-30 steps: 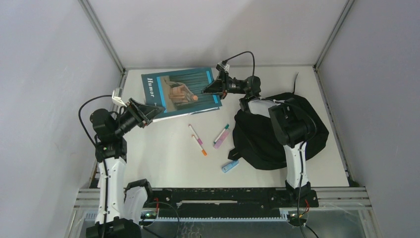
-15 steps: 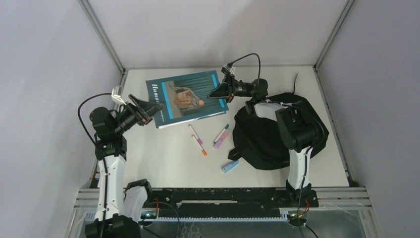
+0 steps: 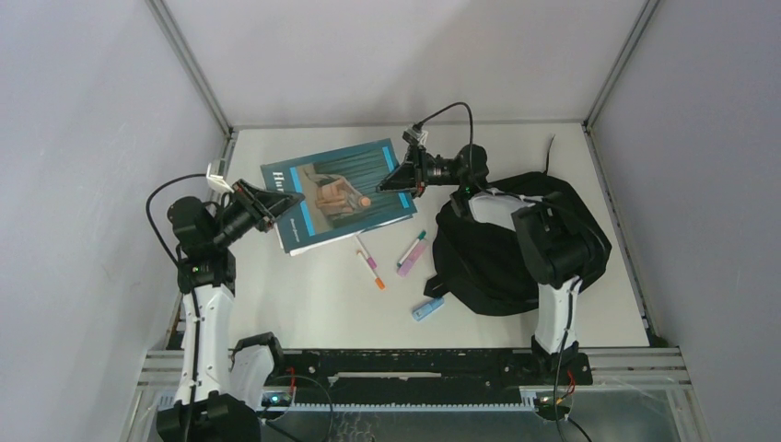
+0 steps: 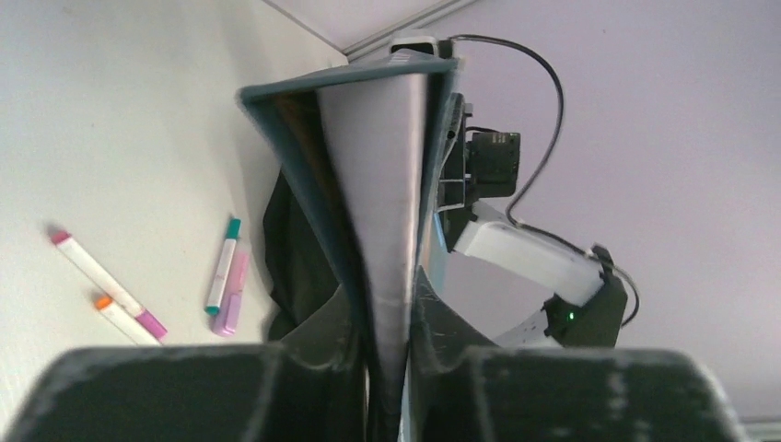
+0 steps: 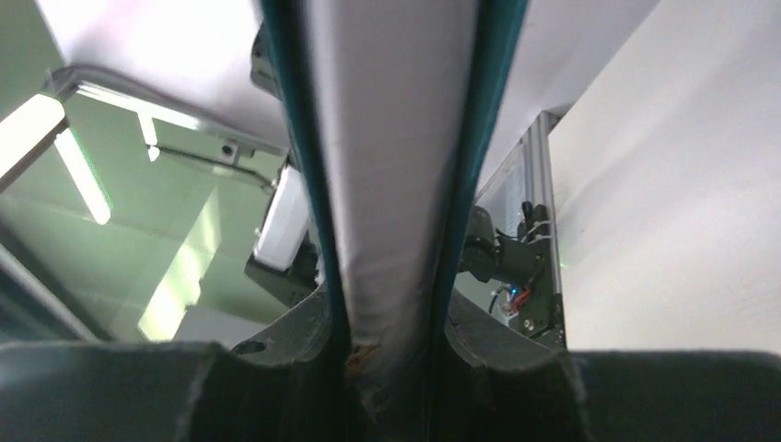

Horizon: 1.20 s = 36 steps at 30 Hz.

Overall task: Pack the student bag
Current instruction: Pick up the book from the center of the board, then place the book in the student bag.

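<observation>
Above table [image 3: 304, 295], left claw [image 3: 279, 199] and right claw [image 3: 392, 175] tight on book [image 3: 343, 182].

A teal book [image 3: 336, 193] with a figure on its cover is held tilted above the white counter [image 3: 304, 304]; edge-on, its pale page block shows between the covers. On the counter near it lie a white marker with pink ends [image 3: 367, 252] and, just beside it, an orange-tipped marker [image 3: 376, 278]. To their right a teal-capped pen [image 3: 412, 246] touches a lilac highlighter [image 3: 411, 261]. A small blue object [image 3: 427, 308] lies nearer.
</observation>
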Each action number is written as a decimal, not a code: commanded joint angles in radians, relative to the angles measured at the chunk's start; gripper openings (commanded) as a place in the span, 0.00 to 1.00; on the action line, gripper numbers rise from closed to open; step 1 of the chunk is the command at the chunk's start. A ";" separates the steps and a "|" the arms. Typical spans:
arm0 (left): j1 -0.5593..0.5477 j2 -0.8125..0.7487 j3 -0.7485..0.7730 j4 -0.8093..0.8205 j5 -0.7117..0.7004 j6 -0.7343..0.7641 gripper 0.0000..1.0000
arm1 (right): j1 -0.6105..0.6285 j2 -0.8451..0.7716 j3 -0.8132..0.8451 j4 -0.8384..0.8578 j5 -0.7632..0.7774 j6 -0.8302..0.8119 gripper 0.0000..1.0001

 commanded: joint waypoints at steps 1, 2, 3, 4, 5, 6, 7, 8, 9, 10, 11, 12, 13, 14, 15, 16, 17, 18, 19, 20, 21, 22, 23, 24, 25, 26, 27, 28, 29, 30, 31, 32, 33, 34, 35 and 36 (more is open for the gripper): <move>0.000 -0.017 0.073 0.020 -0.038 -0.002 0.09 | 0.011 -0.230 0.012 -0.680 0.111 -0.553 0.36; 0.001 -0.020 0.082 0.004 -0.049 0.003 0.04 | 0.011 -0.278 0.046 -0.935 0.191 -0.726 0.45; 0.003 -0.024 0.093 -0.023 -0.061 0.017 0.01 | 0.012 -0.312 0.076 -1.126 0.283 -0.846 0.57; 0.003 -0.027 0.106 -0.063 -0.080 0.032 0.00 | 0.009 -0.339 0.095 -1.271 0.357 -0.914 0.67; 0.004 -0.028 0.116 -0.098 -0.098 0.053 0.00 | 0.000 -0.366 0.099 -1.353 0.422 -0.948 0.74; 0.005 -0.029 0.127 -0.126 -0.114 0.067 0.00 | -0.012 -0.390 0.100 -1.422 0.479 -0.971 0.77; 0.005 -0.030 0.137 -0.152 -0.130 0.080 0.00 | -0.024 -0.417 0.099 -1.496 0.541 -1.001 0.79; 0.006 -0.030 0.146 -0.185 -0.150 0.097 0.00 | -0.031 -0.445 0.098 -1.594 0.647 -1.033 0.80; 0.006 -0.031 0.149 -0.217 -0.162 0.110 0.00 | -0.037 -0.471 0.097 -1.661 0.726 -1.064 0.81; 0.005 -0.034 0.146 -0.231 -0.174 0.119 0.00 | -0.041 -0.496 0.092 -1.718 0.791 -1.092 0.82; 0.006 -0.037 0.139 -0.244 -0.185 0.124 0.00 | -0.048 -0.528 0.082 -1.761 0.844 -1.117 0.82; 0.007 -0.039 0.130 -0.250 -0.193 0.126 0.00 | -0.049 -0.554 0.058 -1.796 0.889 -1.135 0.83; 0.006 -0.038 0.120 -0.251 -0.194 0.123 0.00 | -0.047 -0.585 0.031 -1.820 0.944 -1.152 0.83; 0.006 -0.037 0.110 -0.251 -0.195 0.120 0.00 | -0.044 -0.614 0.001 -1.836 0.990 -1.164 0.83; 0.007 -0.037 0.100 -0.250 -0.192 0.118 0.00 | -0.042 -0.648 -0.033 -1.847 1.028 -1.175 0.83; 0.007 -0.037 0.091 -0.251 -0.187 0.119 0.00 | -0.040 -0.679 -0.065 -1.852 1.054 -1.186 0.83; 0.006 -0.037 0.082 -0.251 -0.179 0.118 0.00 | -0.040 -0.706 -0.099 -1.858 1.069 -1.195 0.82; 0.006 -0.035 0.073 -0.251 -0.165 0.117 0.00 | -0.037 -0.732 -0.127 -1.860 1.077 -1.210 0.81; 0.005 -0.037 0.063 -0.250 -0.157 0.112 0.00 | -0.032 -0.751 -0.153 -1.860 1.080 -1.223 0.80; 0.006 -0.039 0.051 -0.249 -0.152 0.108 0.00 | -0.025 -0.764 -0.175 -1.862 1.077 -1.239 0.78; 0.004 -0.042 0.032 -0.241 -0.148 0.104 0.00 | -0.021 -0.768 -0.191 -1.865 1.055 -1.253 0.77; 0.001 -0.040 0.019 -0.230 -0.141 0.099 0.00 | -0.019 -0.765 -0.204 -1.870 1.022 -1.269 0.77; -0.004 -0.039 0.002 -0.219 -0.131 0.094 0.00 | -0.017 -0.755 -0.211 -1.880 1.009 -1.279 0.77; -0.013 -0.033 -0.023 -0.209 -0.123 0.089 0.00 | -0.014 -0.744 -0.216 -1.886 1.018 -1.284 0.76; -0.021 -0.030 -0.040 -0.202 -0.118 0.086 0.00 | -0.007 -0.732 -0.221 -1.889 1.031 -1.286 0.75; -0.027 -0.032 -0.052 -0.197 -0.118 0.085 0.00 | -0.004 -0.723 -0.222 -1.889 1.045 -1.288 0.73; -0.035 -0.034 -0.064 -0.195 -0.120 0.083 0.00 | -0.002 -0.717 -0.222 -1.887 1.051 -1.291 0.72; -0.041 -0.038 -0.074 -0.193 -0.122 0.080 0.00 | 0.000 -0.712 -0.222 -1.881 1.061 -1.292 0.70; -0.050 -0.043 -0.081 -0.191 -0.127 0.077 0.00 | 0.001 -0.707 -0.222 -1.876 1.070 -1.294 0.67; -0.058 -0.048 -0.088 -0.190 -0.130 0.075 0.00 | 0.000 -0.701 -0.222 -1.870 1.073 -1.297 0.63; -0.064 -0.051 -0.093 -0.190 -0.132 0.073 0.00 | 0.000 -0.693 -0.222 -1.866 1.077 -1.298 0.61; -0.070 -0.055 -0.097 -0.189 -0.133 0.072 0.00 | 0.001 -0.686 -0.223 -1.864 1.079 -1.298 0.59; -0.073 -0.058 -0.100 -0.190 -0.133 0.071 0.00 | 0.001 -0.679 -0.222 -1.861 1.075 -1.300 0.59; -0.074 -0.060 -0.104 -0.190 -0.134 0.073 0.00 | 0.001 -0.672 -0.222 -1.860 1.068 -1.301 0.58; -0.074 -0.062 -0.107 -0.190 -0.133 0.072 0.00 | 0.004 -0.666 -0.223 -1.859 1.065 -1.302 0.58; -0.074 -0.062 -0.110 -0.190 -0.133 0.073 0.00 | 0.009 -0.657 -0.222 -1.855 1.065 -1.303 0.59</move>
